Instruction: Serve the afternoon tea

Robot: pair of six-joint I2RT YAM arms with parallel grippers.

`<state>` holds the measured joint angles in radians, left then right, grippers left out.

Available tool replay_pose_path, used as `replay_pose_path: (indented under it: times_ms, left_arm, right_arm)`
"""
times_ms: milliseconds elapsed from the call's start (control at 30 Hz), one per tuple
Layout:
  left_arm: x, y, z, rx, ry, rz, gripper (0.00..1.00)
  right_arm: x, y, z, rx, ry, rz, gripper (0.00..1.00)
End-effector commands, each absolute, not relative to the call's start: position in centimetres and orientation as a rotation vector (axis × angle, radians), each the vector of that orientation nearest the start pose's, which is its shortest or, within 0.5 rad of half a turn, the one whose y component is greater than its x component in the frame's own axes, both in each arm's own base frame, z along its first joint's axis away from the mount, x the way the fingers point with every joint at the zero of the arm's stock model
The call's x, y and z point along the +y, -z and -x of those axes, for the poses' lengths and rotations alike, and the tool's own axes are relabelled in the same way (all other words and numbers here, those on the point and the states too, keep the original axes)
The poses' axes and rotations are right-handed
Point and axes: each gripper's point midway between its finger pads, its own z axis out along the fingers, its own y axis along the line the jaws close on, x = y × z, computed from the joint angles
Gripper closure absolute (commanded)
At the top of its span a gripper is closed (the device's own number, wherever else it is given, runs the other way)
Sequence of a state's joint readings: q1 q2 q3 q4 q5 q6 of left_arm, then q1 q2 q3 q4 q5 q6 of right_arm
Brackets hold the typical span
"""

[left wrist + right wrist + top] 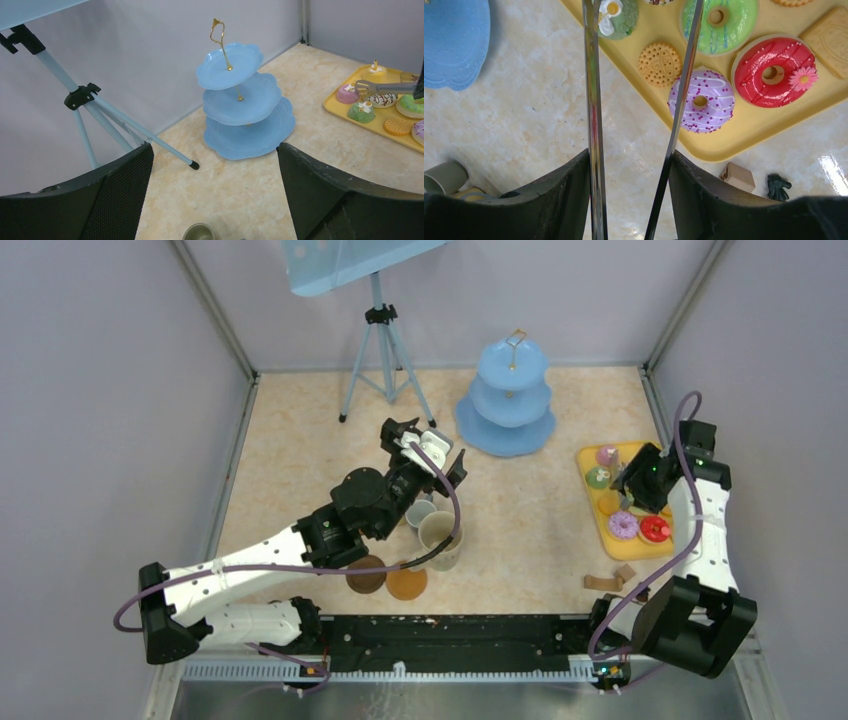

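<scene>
Cake stand [508, 400] [243, 102]: light blue, three tiers, gold handle on top. It stands upright at the far side of the table [520, 520], right of centre.

Toy cakes [625, 500]: all lie on the flat yellow tray [583, 465] [744, 130] at the right edge, well apart from the stand. The right wrist view shows a purple donut [701, 100], a red donut [774, 72], a green donut [719, 22] and a round biscuit [660, 63].

Cream mug [440, 537]: upright near table centre, with a grey mug [420, 512] just beside it. Both are partly under the left arm. Any other mugs are hidden by the arm.

Coasters [366, 577] [406, 583]: two brown discs side by side, in front of the mugs near the arm bases.

Left gripper [425, 450] [215, 190]: jaws spread wide, nothing between them. It hovers above the mugs and faces the stand.

Right gripper [640, 480] [630, 195]: over the tray, fingers clamped on the metal tongs [594, 100] [385, 89]. The two tong arms stand apart, and their tips reach over the cakes at the tray's far end.

Other items: a tripod [380, 350] stands at the back left. Small brown blocks [610, 580] lie just off the tray's near edge.
</scene>
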<state>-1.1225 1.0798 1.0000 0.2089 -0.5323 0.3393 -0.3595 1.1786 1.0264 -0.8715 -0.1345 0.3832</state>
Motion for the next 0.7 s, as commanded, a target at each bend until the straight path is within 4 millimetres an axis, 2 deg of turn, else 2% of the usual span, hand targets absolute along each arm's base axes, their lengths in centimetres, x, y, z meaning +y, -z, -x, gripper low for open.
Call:
replay_pose_path:
  times_ms: [0,500,667]
  left_arm:
    - [-28.4,-39.2,-24.4,1.294,0.297,-0.578,0.01]
    - [-28.4,-39.2,-24.4,1.291,0.294,-0.578,0.01]
    - [-28.4,-39.1,-24.5,1.292,0.292,-0.581,0.01]
  right_arm:
    - [-6.1,-14.9,-26.7,2.416,-0.182,-0.876,0.46]
    - [-6.7,-14.1,-26.3,2.455,-0.130,-0.859,0.49]
    - [-6.7,-13.6,-26.4,2.459,-0.135,-0.858,0.54]
